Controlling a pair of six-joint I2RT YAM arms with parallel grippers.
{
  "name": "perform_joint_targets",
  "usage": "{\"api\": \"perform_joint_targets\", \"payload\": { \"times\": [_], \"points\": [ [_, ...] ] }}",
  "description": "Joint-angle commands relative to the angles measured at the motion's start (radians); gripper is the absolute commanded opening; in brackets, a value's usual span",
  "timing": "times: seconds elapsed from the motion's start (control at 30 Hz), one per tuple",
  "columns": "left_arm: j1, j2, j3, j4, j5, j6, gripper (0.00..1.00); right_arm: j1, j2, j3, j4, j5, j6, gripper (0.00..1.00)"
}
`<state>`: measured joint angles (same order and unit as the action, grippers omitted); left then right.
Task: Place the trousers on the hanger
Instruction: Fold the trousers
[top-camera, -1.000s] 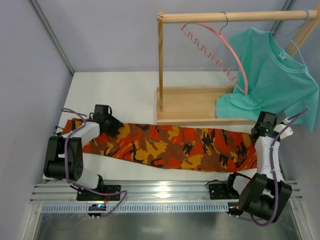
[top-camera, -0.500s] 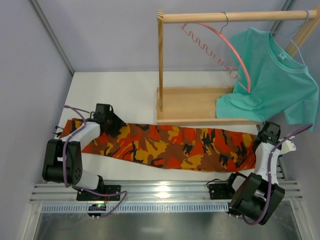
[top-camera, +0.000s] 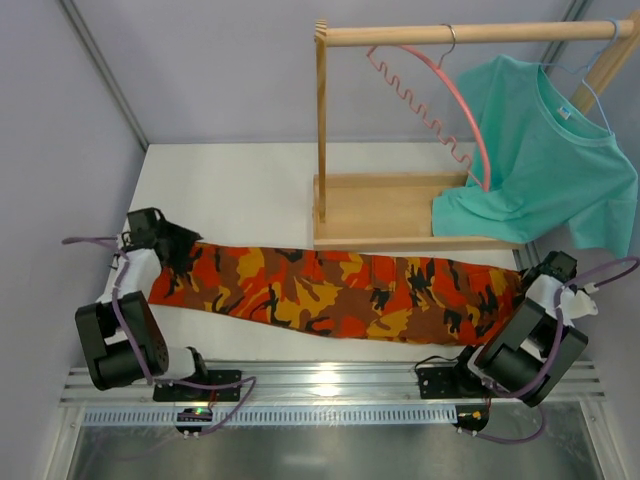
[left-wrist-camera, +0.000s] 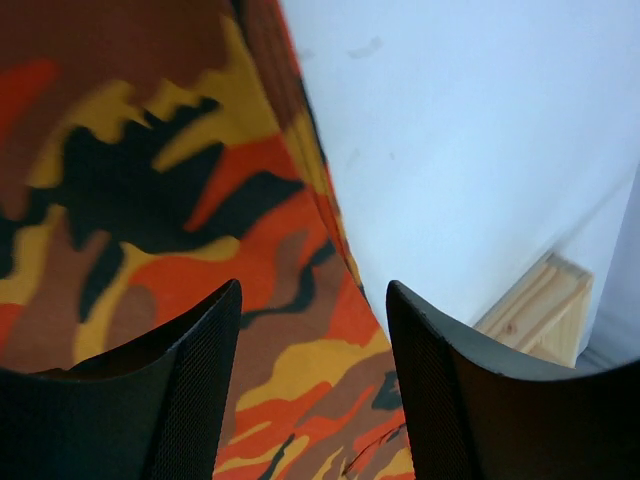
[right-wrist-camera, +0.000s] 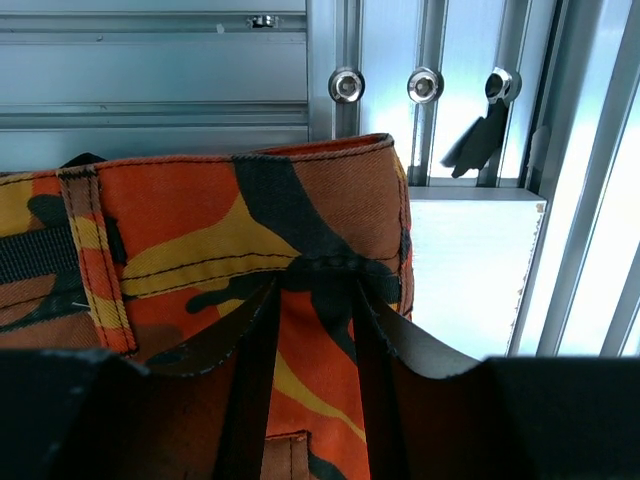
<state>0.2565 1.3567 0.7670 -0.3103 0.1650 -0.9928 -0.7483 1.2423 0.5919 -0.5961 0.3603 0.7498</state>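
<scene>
The trousers (top-camera: 330, 295) are lying stretched across the white table (top-camera: 250, 185), in front of the wooden rack (top-camera: 321, 130). They are longer and flatter than a second ago, the left arm having drawn outward. The right gripper (right-wrist-camera: 315, 285) is part open over the waistband (right-wrist-camera: 300, 165), holding nothing; the left gripper's (left-wrist-camera: 312, 300) jaws are parting over the leg end (left-wrist-camera: 150, 150), gripping nothing. That looks like straightening before a lift — the hanger (top-camera: 470, 110) is hanging bare on the rail (top-camera: 470, 33). The rack's tray (top-camera: 370, 205) is holding only the teal T-shirt's (top-camera: 540, 150) corner.

You are working in a robotics lab cell, not a home: plain grey panels (top-camera: 60, 200) wall in a white table (top-camera: 250, 190), the left arm (top-camera: 112, 345) and right arm (top-camera: 525, 355) stand bolted to a slotted aluminium rail (top-camera: 330, 382) trailing purple cables (top-camera: 90, 240), and a wooden garment rack (top-camera: 321, 130) stands on the table.
</scene>
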Motion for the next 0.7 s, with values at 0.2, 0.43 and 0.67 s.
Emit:
{"api": "perform_joint_targets", "payload": {
  "times": [0.2,0.43,0.67],
  "points": [
    [0.315,0.013,0.003,-0.043,-0.001,0.045,0.69,-0.013,-0.207,0.054,0.002,-0.23,-0.052,0.4],
    [0.398,-0.001,-0.009,-0.104,-0.156,0.086,0.69,0.085,-0.305,0.114,-0.024,-0.305,-0.07,0.45],
    [0.527,0.016,-0.109,0.042,-0.084,0.029,0.73,0.216,-0.343,0.146,-0.041,-0.328,-0.09,0.51]
  ]
}}
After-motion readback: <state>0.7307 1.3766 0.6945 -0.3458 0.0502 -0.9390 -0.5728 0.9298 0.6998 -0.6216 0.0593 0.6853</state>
